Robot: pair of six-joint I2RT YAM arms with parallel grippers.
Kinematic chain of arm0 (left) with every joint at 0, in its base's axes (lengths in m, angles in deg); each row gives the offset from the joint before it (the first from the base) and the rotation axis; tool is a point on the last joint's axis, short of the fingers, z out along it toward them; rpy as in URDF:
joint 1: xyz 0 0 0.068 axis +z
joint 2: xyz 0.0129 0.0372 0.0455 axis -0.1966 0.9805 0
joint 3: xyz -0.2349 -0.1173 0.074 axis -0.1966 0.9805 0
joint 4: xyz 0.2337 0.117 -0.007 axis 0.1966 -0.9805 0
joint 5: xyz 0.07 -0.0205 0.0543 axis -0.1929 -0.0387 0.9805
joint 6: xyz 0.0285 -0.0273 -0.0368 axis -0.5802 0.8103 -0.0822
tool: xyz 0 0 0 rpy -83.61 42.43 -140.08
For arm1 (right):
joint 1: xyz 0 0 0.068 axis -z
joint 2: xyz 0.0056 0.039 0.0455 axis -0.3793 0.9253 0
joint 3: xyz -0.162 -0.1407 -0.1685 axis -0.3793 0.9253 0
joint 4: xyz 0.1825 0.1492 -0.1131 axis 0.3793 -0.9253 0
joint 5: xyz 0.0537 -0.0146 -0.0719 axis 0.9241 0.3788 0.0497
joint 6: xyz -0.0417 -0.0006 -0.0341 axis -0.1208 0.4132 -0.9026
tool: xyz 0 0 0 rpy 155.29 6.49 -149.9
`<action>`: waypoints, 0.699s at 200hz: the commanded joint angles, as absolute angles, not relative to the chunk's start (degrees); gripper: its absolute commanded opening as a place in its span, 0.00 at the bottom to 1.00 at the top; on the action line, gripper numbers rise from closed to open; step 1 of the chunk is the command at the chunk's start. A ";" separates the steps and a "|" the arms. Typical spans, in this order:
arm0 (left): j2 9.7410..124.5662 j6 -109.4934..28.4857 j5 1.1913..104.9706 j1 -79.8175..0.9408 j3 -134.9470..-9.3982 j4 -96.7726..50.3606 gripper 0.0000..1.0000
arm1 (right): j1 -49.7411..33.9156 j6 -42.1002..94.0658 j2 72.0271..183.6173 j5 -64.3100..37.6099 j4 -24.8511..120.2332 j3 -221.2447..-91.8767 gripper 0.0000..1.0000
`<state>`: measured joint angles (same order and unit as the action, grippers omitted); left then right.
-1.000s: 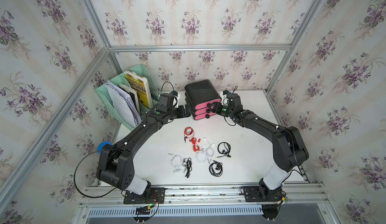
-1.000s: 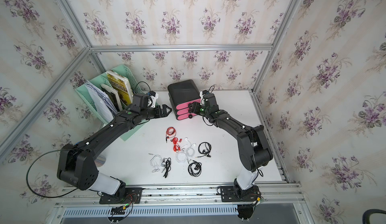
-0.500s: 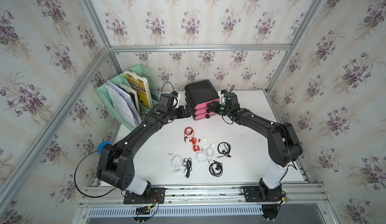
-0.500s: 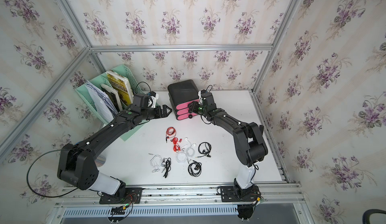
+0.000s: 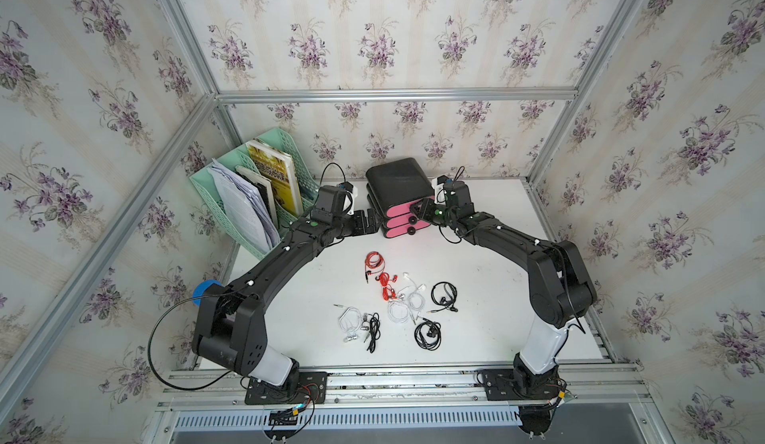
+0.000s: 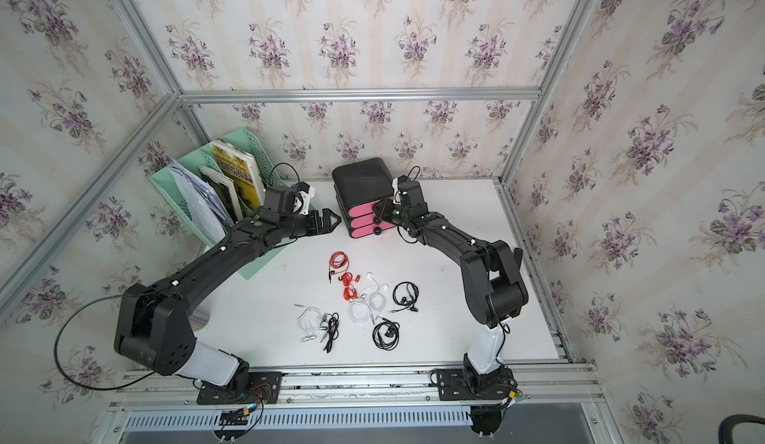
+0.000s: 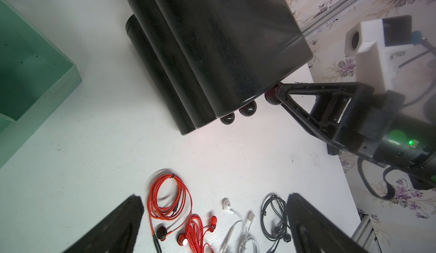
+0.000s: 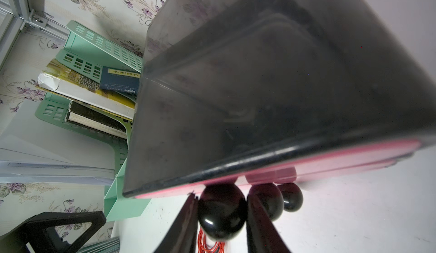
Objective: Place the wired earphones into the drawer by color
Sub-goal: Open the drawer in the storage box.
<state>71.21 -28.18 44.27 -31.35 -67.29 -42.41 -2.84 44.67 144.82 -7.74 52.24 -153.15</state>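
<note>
1. The right gripper (image 8: 221, 200) pinches the top knob (image 8: 221, 216) of the drawer (image 5: 397, 183).
2. The left gripper (image 6: 333, 222) gapes wide, just beside the drawer's left side.
3. The earphones (image 5: 397, 301), red, white and black, lie loose on the table (image 5: 488, 288), well apart from both grippers, toward the arm bases.

I see a mint-green file rack (image 5: 201, 184) standing at the back left corner of the white surface (image 5: 496, 297), near the wall. Its slots hold a sheaf of white papers (image 5: 244, 210), a dark-edged book (image 5: 258, 185) and a yellow-covered book (image 5: 273, 168), all leaning. In the right wrist view I also make out a dark blue book (image 8: 120, 77) lying against the yellow one. A blue roll (image 5: 205, 288) peeks out at the left edge of the surface. Aluminium framing (image 5: 393, 95) runs along walls papered with purple flowers (image 5: 372, 28), and a metal rail (image 5: 393, 380) crosses the front.
</note>
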 commanded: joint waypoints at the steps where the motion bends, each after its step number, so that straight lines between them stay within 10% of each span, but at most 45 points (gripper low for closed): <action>1: 71.22 -28.11 44.48 -31.37 -67.18 -42.75 1.00 | -2.90 44.90 145.28 -7.45 52.89 -153.61 0.41; 140: 70.12 -28.07 46.54 -31.37 -66.60 -43.48 0.99 | -2.91 44.65 141.85 -8.19 52.43 -151.02 0.30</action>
<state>70.64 -28.18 45.80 -31.35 -66.86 -43.66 -2.88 44.74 143.38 -7.85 51.71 -151.82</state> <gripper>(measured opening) 0.997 0.347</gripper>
